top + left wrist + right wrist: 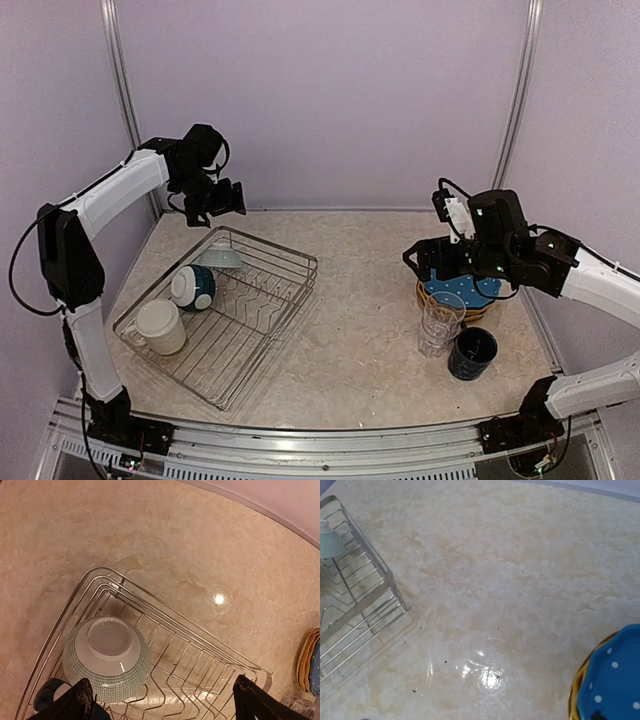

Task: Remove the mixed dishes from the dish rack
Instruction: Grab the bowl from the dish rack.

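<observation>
Dish rack (255,335) of silver wire, rectangular and raised-sided, set askew on the left half of the beige marbled worktop (350,350), with a row of divider prongs along its middle. Holding three pieces: a small teal-and-white bowl (220,257) turned foot-up in the far corner, a navy-and-white round piece (192,287) (bowl or mug, hard to tell) on its side just nearer, and a cream mug (160,326) at the near left end.

Out on the right side of the worktop: a blue white-dotted plate (458,290) stacked on yellow plates (574,700), clear glasses (440,322) nested just in front, and a navy mug (472,353) upright beside them.

Left arm reaching in from the left side, elbow high, wrist bent down over the rack's far corner. Left pincer (228,197) spread wide and empty, hanging above the upturned bowl, clear of it.

Right arm folded in from the right edge. Right pincer (420,262) high by the plate stack, spread, nothing between its fingers.
</observation>
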You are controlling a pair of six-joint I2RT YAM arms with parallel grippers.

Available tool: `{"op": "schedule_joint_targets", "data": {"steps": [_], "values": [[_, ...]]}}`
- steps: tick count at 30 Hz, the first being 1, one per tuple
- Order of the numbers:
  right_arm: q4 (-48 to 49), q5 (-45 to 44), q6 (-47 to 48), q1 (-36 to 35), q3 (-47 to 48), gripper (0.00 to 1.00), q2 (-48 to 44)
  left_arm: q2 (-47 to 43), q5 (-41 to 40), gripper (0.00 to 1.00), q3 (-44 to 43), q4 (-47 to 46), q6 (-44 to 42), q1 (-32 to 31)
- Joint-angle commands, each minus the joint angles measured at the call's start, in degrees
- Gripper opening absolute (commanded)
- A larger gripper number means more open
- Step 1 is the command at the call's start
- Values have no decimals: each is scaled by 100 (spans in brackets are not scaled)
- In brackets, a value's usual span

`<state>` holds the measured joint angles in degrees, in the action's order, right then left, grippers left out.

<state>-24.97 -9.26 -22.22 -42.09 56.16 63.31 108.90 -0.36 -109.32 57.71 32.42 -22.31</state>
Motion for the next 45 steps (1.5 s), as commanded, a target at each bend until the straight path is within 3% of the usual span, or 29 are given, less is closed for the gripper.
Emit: {"op": "schedule_joint_targets", "data": {"steps": [1,5,16,23,31,40,45], "values": [[-26,-94,-82,27,-31,92,-105,348,-244,94,-394,747,-944,223],[50,-16,-131,25,-15,92,-62,743,-166,97,-612,877,-1270,264],[69,79,-222,26,35,93,9,1552,-267,92,-958,1117,-1571,293],[129,106,-256,30,25,93,49,1764,-633,78,-940,1070,-1607,296],[338,186,-298,26,-25,93,102,1778,-627,70,-812,994,-1503,286],[346,352,-332,29,17,93,191,1526,-520,47,-382,714,-1362,262],[395,708,-564,28,-47,93,177,1372,-446,40,-212,687,-1340,221]]}}
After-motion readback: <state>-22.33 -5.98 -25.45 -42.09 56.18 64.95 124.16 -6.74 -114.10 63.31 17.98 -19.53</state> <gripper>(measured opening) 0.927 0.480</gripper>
